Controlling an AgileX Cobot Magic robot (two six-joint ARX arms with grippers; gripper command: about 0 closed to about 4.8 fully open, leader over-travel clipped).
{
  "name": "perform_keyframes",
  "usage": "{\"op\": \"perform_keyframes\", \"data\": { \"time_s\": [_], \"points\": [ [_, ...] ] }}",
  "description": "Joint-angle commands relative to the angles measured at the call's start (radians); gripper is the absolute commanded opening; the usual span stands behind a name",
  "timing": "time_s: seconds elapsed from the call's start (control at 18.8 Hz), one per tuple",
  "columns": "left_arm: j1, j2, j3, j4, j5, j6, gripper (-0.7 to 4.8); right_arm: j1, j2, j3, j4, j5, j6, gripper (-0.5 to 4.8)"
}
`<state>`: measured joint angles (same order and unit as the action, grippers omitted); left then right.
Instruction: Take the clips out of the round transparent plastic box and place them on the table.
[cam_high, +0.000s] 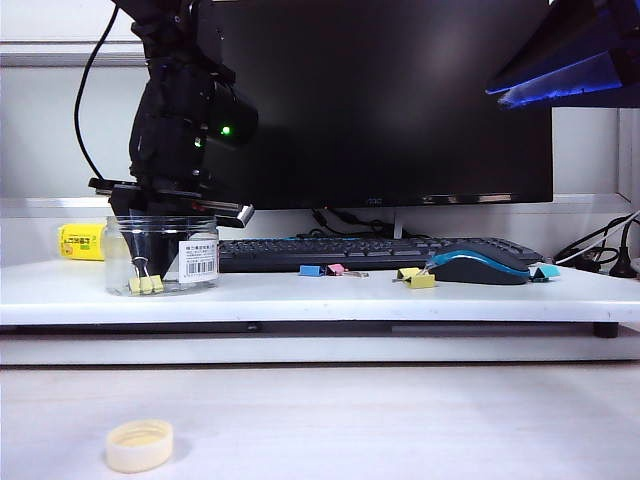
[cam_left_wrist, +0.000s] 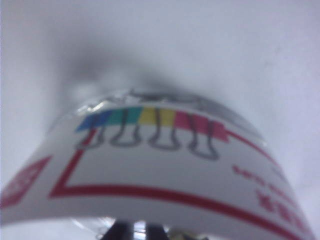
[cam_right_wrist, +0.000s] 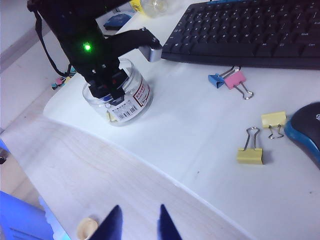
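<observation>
The round transparent plastic box (cam_high: 160, 255) stands open at the left end of the table (cam_high: 300, 295). My left gripper (cam_high: 140, 252) reaches down into it, fingers drawn close on the wire handle of a yellow clip (cam_high: 146, 284) that rests on the box's floor. In the left wrist view the box's label (cam_left_wrist: 150, 170) fills the frame and the left gripper (cam_left_wrist: 141, 231) shows only a sliver between its dark fingers. Blue (cam_right_wrist: 216, 80), pink (cam_right_wrist: 236, 80) and two yellow clips (cam_right_wrist: 250, 155) lie on the table. My right gripper (cam_right_wrist: 139, 225) hangs open and empty over the wood-look surface.
A keyboard (cam_high: 370, 252) and monitor (cam_high: 380, 100) stand behind the clips, and a mouse (cam_high: 478, 266) lies at the right with another blue clip (cam_high: 545, 271) beside it. A yellow-labelled bottle (cam_high: 82, 241) sits behind the box. The cream lid (cam_high: 140, 445) lies below the table's front edge.
</observation>
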<state>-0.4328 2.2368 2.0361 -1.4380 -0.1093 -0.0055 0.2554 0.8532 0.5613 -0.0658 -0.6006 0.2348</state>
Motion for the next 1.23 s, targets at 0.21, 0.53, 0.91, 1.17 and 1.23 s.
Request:
{"op": "perform_keyframes", "data": {
  "time_s": [0.21, 0.53, 0.91, 1.17, 1.23],
  "points": [
    [-0.008, 0.054, -0.01, 0.053, -0.012, 0.021, -0.06, 0.0, -0.002, 0.004, 0.018, 0.0, -0.004, 0.99],
    [-0.008, 0.049, -0.008, 0.05, -0.03, 0.053, -0.06, 0.0, -0.002, 0.004, 0.018, 0.0, -0.004, 0.99],
    [-0.011, -0.021, 0.146, 0.002, -0.069, 0.069, -0.06, 0.0, -0.002, 0.004, 0.018, -0.001, -0.003, 0.99],
    [-0.014, -0.094, 0.146, -0.002, 0.027, 0.102, -0.02, 0.0, -0.002, 0.004, 0.027, 0.0, -0.003, 0.99],
    [-0.014, -0.098, 0.146, -0.004, 0.048, 0.102, -0.02, 0.0, -0.002, 0.004, 0.027, 0.0, -0.004, 0.99]
  ]
}}
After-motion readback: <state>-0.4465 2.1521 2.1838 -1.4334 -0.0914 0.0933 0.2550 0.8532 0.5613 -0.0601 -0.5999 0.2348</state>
